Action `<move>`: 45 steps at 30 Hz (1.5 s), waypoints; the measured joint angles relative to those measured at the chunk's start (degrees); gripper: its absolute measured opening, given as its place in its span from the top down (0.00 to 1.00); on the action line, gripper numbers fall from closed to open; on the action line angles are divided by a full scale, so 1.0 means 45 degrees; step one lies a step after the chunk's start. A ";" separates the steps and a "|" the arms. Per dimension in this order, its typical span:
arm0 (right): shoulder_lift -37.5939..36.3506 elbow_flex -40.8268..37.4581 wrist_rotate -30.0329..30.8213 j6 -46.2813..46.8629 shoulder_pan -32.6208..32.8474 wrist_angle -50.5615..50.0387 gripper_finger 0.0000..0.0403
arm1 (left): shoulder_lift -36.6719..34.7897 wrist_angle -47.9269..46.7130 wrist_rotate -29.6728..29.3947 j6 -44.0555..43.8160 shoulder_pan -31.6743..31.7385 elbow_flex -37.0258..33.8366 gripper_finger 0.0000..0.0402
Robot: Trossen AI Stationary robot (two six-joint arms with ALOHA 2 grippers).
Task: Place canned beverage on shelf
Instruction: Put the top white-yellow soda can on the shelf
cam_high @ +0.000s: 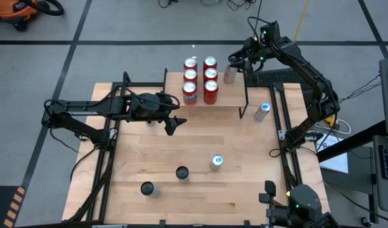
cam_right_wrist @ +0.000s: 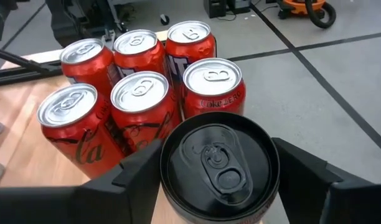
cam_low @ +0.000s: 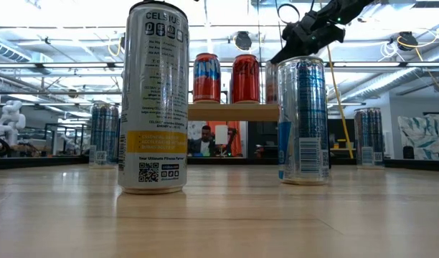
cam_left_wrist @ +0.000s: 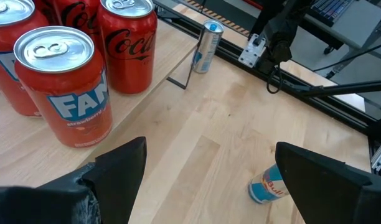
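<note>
The shelf (cam_high: 229, 101) stands at the table's far edge with several red cans (cam_high: 200, 79) grouped on its left half. To their right, upright on the shelf's far right part, is a can with a dark top (cam_right_wrist: 218, 165); my right gripper (cam_high: 235, 65) is shut on it, reaching in from the far right. My left gripper (cam_high: 172, 123) hangs open above the table just in front of the shelf's near edge, with nothing between its fingers (cam_left_wrist: 122, 168). My right gripper pinches the dark-topped can between its two fingers, one on each side of the can's wall (cam_right_wrist: 169, 186) just below the rim. The fingers come from the table's far right side, slanting downward. The can is upright; the gripper leaves its base in view.
Loose cans stand on the table: a slim blue-and-silver one (cam_high: 264, 112) right of the shelf, a light one (cam_high: 216, 162), and two dark-topped ones (cam_high: 182, 172) (cam_high: 147, 188) near the front. The shelf's right half (cam_high: 235, 95) has bare wood.
</note>
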 joint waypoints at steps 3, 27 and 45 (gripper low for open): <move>0.0000 0.0000 0.0004 -0.0233 0.0000 -0.0072 0.41 | 0.0000 -0.0003 0.0000 -0.0002 -0.0005 0.0000 0.11; -0.0052 0.0005 0.0165 -0.0445 0.0000 -0.0433 0.18 | 0.0000 -0.0469 0.0010 -0.0003 0.0000 -0.0005 0.11; -0.0107 0.0015 0.1756 -0.1247 -0.0155 -0.1172 0.18 | 0.0000 -0.0587 0.0021 -0.0003 -0.0003 -0.0005 0.11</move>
